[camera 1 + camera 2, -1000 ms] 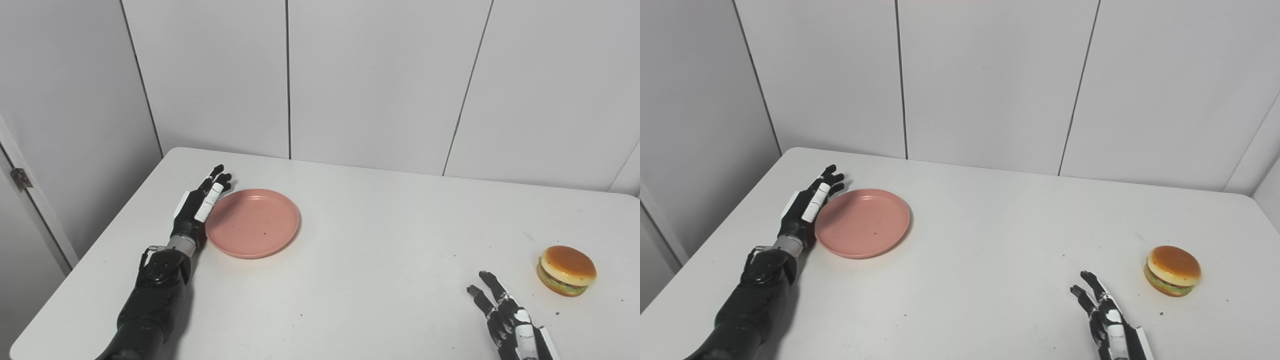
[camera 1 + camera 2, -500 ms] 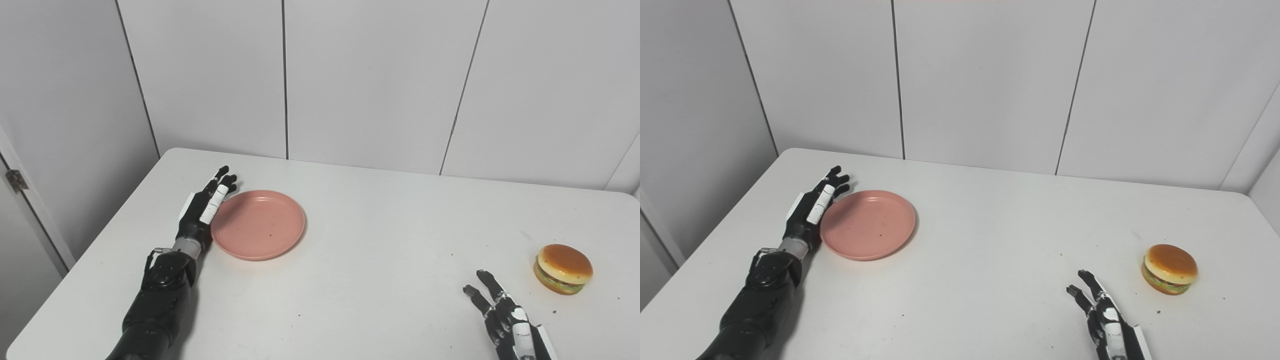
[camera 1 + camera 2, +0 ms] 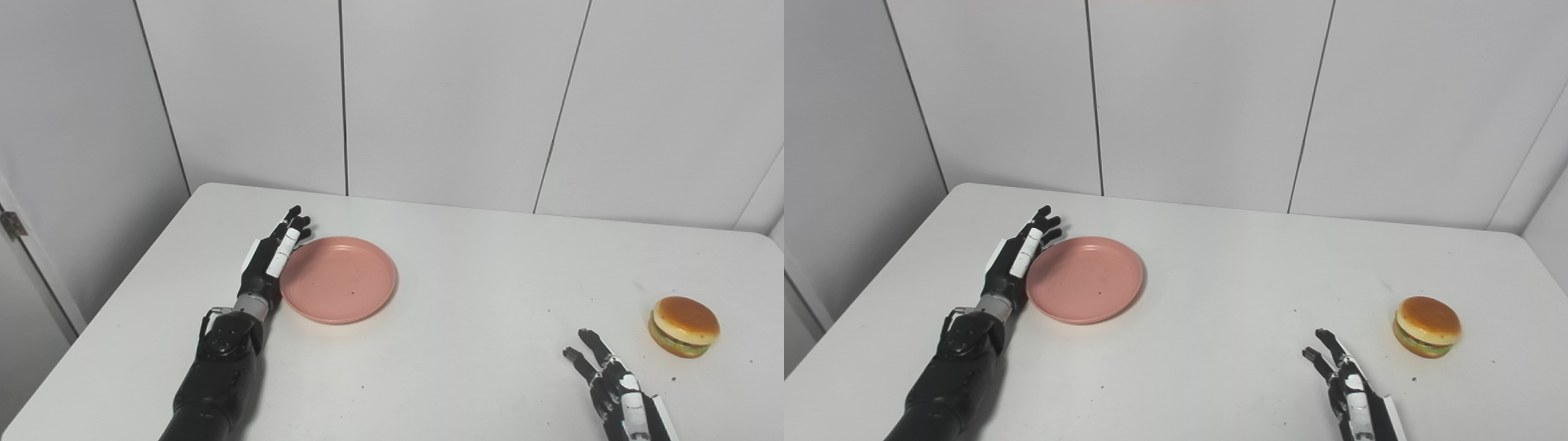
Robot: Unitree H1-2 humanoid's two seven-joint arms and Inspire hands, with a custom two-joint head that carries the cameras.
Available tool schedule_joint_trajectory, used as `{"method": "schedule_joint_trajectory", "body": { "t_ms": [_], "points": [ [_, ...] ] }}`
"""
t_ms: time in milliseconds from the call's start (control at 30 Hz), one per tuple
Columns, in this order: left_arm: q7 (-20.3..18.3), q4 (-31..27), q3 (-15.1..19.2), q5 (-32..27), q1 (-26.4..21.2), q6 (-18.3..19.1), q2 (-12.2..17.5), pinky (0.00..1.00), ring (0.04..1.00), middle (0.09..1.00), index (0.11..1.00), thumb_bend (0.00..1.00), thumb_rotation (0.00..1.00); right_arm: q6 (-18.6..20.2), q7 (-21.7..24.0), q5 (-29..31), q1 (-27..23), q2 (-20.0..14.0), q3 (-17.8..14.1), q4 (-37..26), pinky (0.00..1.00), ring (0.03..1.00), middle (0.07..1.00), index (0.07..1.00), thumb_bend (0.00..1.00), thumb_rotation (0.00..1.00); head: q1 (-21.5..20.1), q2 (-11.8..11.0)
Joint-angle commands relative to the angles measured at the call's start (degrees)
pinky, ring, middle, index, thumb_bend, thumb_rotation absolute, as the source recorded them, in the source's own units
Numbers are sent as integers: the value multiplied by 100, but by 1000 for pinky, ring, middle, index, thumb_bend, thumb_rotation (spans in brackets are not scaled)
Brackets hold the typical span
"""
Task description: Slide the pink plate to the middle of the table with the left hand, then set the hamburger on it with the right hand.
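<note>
The left hand (image 3: 272,260) stands on its edge against the left rim of the plate (image 3: 339,279), placed to push it toward mid-tabletop (image 3: 478,294), while the hamburger (image 3: 683,326) sits far right of the plate, near the open, empty right hand (image 3: 612,383).

Left hand (image 3: 269,263): black fingers, one finger carrying a white panel, white plate on the back of the hand. Silver-grey cuff at the wrist; glossy black forearm shell with a thin cable loop beside it. Right hand (image 3: 612,383): black fingers, white panels on the back and along the wrist edge.
</note>
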Motion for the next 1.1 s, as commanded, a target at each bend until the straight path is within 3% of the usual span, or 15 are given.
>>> {"method": "schedule_joint_trajectory", "body": {
  "t_ms": [0,367,600,1067],
  "points": [
    [10,-141,-112,101,28,94,-197,824,908,917,930,962,857,398,11,-57,-29,138,153,203,961,855,941,859,827,1000,-25,16],
    [247,-821,-242,362,216,564,-378,851,922,939,943,943,871,457,-84,-168,-57,221,249,185,943,846,920,850,850,990,-427,153],
    [370,-1183,-169,257,327,913,-556,882,921,928,948,848,850,587,-190,-272,-77,284,354,110,937,845,937,874,882,977,-757,275],
    [601,-1757,-154,213,576,1485,-963,940,965,956,991,865,861,756,-327,-476,-143,487,476,81,951,835,925,871,921,973,-1256,370]
  ]
}}
